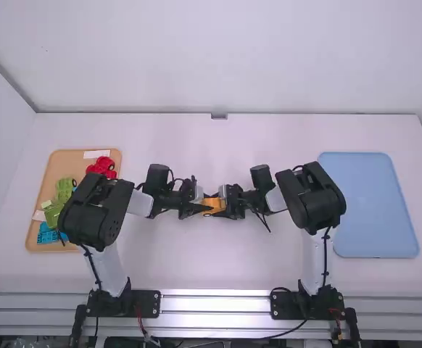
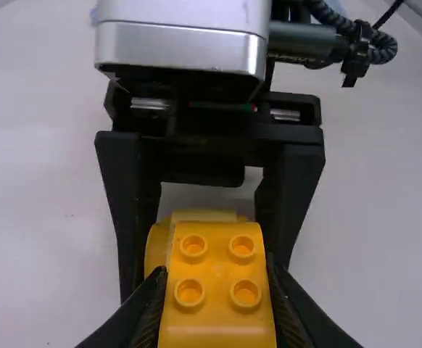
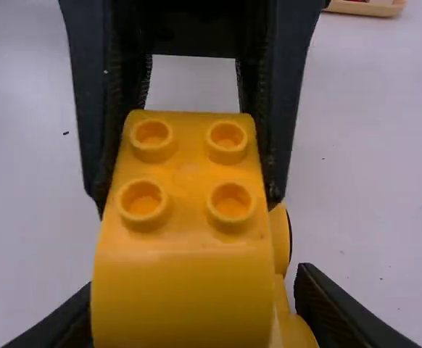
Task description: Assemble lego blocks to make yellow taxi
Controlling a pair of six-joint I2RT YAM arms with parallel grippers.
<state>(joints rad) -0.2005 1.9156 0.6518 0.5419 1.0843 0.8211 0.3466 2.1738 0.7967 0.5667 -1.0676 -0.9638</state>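
Near the table's middle, the left gripper (image 1: 199, 208) and right gripper (image 1: 226, 204) face each other at yellow blocks (image 1: 212, 206). In the left wrist view, the left gripper (image 2: 216, 274) is shut on a yellow block (image 2: 217, 250) with several studs and a curved end; the right gripper's black fingers stand behind it, on both sides of a rounded yellow piece (image 2: 155, 250). In the right wrist view, the right gripper (image 3: 198, 279) is shut on the yellow pieces; the studded block (image 3: 185, 174) lies against a lower yellow piece (image 3: 279, 235) with a dark-edged round part. Their joint is hidden.
An orange tray (image 1: 37, 217) at the far left holds red (image 1: 102, 166), green (image 1: 54, 213) and blue blocks (image 1: 47, 235), partly under the left arm. A blue mat (image 1: 374, 206) lies at the right, beside the right arm.
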